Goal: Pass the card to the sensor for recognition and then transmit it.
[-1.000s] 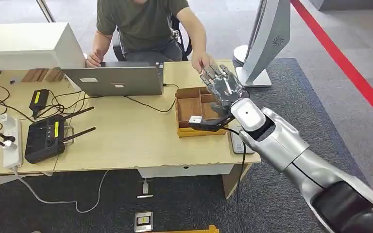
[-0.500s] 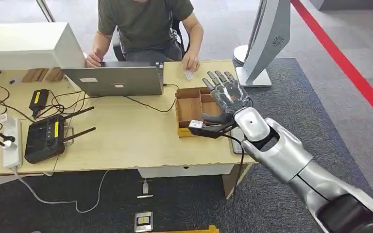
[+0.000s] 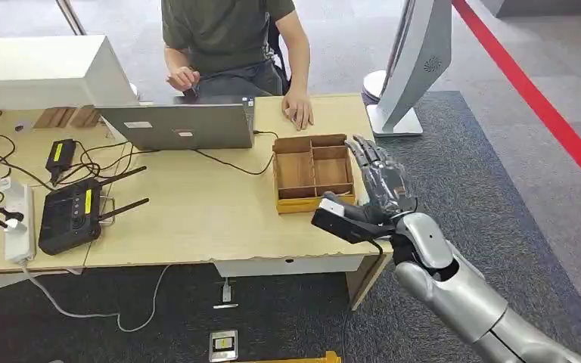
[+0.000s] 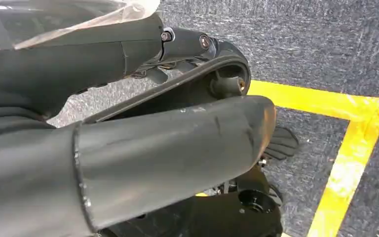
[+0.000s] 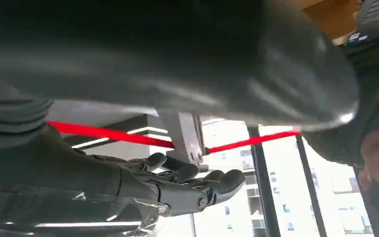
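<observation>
Grey carpet with a red floor stripe (image 3: 545, 102), and on it a pale wooden desk (image 3: 197, 219). Seated behind the desk, a person in a dark green shirt (image 3: 227, 34), one palm flat on the desktop near where the card would lie; card itself impossible to make out. Silver laptop (image 3: 178, 125) at the back, black router (image 3: 72, 215) at the left, divided cardboard tray (image 3: 314, 170) near the right edge. Beside the tray, right hand (image 3: 374, 189) raised, fingers spread, holding nothing. Left hand's state: open, empty.

card (image 3: 297, 117): small, white | flat on desk | under person's hand (image 3: 299, 112)
</observation>
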